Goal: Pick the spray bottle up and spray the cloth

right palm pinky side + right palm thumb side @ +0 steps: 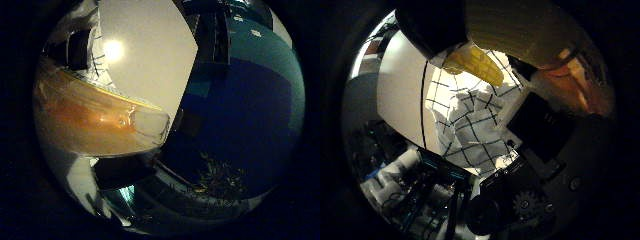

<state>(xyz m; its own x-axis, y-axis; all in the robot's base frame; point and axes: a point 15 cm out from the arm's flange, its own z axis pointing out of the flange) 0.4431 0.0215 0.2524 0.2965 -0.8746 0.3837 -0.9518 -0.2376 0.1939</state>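
My robot hand (530, 200) has the spray bottle (95, 122) right against its palm: in the little finger side view the bottle's clear body with orange liquid fills much of the frame, so it sits very close. In the thumb side view the bottle's yellow ribbed top (475, 65) crosses the frame beside a black finger part, and black and geared parts of my fingers (545, 125) curl in around the bottle, so I log the fingers as closed round it. Beyond the yellow part lies the cloth (470, 125), white with a dark grid pattern, crumpled on the white table (400, 95). The bottle is held above the table, with its yellow part over the cloth.
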